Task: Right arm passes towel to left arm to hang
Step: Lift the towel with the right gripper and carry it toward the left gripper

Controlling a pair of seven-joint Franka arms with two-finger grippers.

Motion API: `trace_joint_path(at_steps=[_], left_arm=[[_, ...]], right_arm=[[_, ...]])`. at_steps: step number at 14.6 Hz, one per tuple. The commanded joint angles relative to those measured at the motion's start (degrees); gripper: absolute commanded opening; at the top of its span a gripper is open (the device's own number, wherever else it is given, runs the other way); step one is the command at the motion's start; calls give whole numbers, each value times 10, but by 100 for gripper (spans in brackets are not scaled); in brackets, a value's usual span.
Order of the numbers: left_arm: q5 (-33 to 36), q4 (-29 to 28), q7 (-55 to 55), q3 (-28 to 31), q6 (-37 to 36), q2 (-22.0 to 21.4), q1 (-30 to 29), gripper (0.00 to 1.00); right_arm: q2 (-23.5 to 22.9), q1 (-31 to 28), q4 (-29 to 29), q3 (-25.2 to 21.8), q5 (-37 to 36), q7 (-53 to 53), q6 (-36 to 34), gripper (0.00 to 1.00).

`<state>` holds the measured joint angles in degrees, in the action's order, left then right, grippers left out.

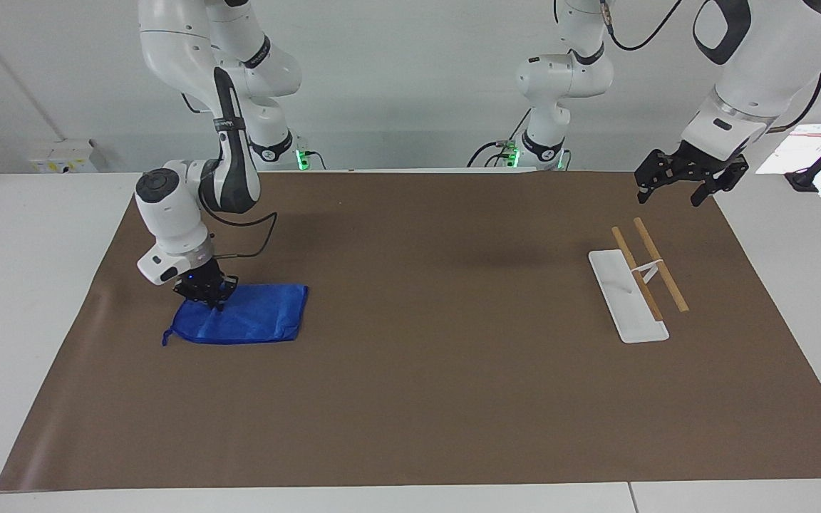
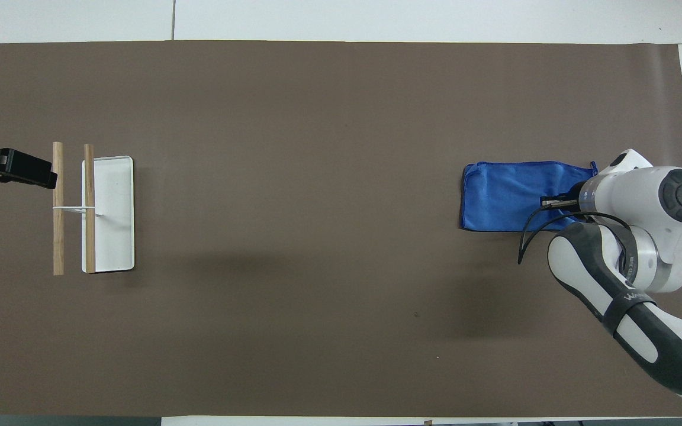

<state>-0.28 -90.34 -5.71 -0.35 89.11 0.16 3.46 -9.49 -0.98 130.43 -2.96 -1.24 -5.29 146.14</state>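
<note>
The blue towel (image 1: pixel 254 317) lies on the brown mat at the right arm's end of the table; it also shows in the overhead view (image 2: pixel 507 195). Its loop tag sticks out at the corner toward the table's end. My right gripper (image 1: pixel 205 291) is down on the towel toward its loop end and shut on the cloth, which bunches up under it; in the overhead view the right gripper (image 2: pixel 545 203) is partly covered by its wrist. My left gripper (image 1: pixel 688 178) is open and empty, waiting in the air near the rack; it also shows in the overhead view (image 2: pixel 9 167).
A white tray (image 1: pixel 628 306) with two wooden bars (image 1: pixel 660 263) on a stand sits at the left arm's end of the mat, also in the overhead view (image 2: pixel 110 236). The brown mat (image 1: pixel 453 356) covers the table.
</note>
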Motion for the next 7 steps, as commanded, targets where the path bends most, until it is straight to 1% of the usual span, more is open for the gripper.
trace_joint_path(at_steps=[1, 4, 5, 7], left_arm=[[-3, -16, 4, 5, 8, -13, 3, 100], [-3, -16, 4, 5, 8, -14, 3, 100], [-3, -16, 4, 5, 8, -13, 3, 100], [-3, -16, 4, 5, 8, -13, 3, 100]], right_arm=[[24, 13, -63, 4, 15, 8, -111, 0], [44, 36, -157, 5, 24, 56, -256, 0], [54, 39, -174, 9, 35, 66, -284, 0], [75, 46, -196, 23, 80, 70, -305, 0]])
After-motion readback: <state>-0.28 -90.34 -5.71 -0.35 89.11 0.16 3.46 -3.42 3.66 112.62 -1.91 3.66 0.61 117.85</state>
